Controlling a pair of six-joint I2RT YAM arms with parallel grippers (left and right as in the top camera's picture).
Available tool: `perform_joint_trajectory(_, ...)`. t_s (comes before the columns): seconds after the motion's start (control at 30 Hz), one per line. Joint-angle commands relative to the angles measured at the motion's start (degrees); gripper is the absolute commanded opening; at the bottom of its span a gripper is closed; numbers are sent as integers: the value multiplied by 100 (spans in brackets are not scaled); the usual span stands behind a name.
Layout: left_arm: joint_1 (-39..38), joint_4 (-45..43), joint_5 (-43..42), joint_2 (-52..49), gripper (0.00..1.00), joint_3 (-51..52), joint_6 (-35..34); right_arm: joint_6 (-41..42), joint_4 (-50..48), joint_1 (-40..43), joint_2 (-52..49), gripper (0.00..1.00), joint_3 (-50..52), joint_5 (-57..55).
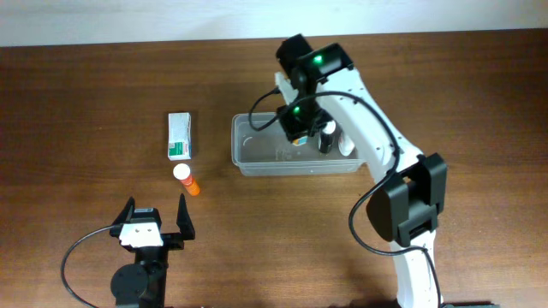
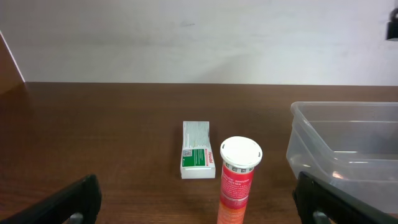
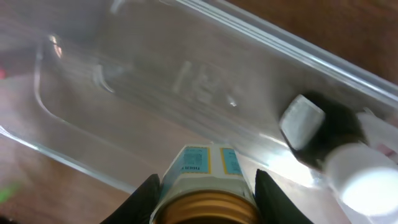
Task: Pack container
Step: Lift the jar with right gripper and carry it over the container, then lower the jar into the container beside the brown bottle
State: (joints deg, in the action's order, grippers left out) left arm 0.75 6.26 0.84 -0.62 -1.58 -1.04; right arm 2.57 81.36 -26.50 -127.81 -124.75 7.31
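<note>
The clear plastic container [image 1: 257,164] sits right of the table's middle; it also shows in the left wrist view [image 2: 348,149] and the right wrist view [image 3: 155,81]. My right gripper [image 3: 205,186] is shut on a small jar with a gold lid and a blue-and-yellow label [image 3: 205,177], held over the container's inside [image 1: 297,128]. A dark bottle with a grey cap [image 3: 317,127] and a white-capped bottle [image 3: 360,177] lie in the container's right end. My left gripper [image 1: 154,224] is open and empty near the front edge.
A white and green box [image 1: 179,136] lies left of the container, also in the left wrist view [image 2: 198,149]. An orange tube with a white cap [image 1: 186,178] lies in front of it, between my left fingers' line of sight [image 2: 237,180].
</note>
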Motion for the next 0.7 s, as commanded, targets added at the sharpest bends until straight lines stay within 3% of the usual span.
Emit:
perform_joint_trajectory(0.0,26,-22,-59,28,99,42,87,-22,-166,-103,-20,36,229,-52)
perform_joint_trajectory(0.67,26,-22,-59,28,99,42,87,-20,-1639,-37,-20,36,1773,-614)
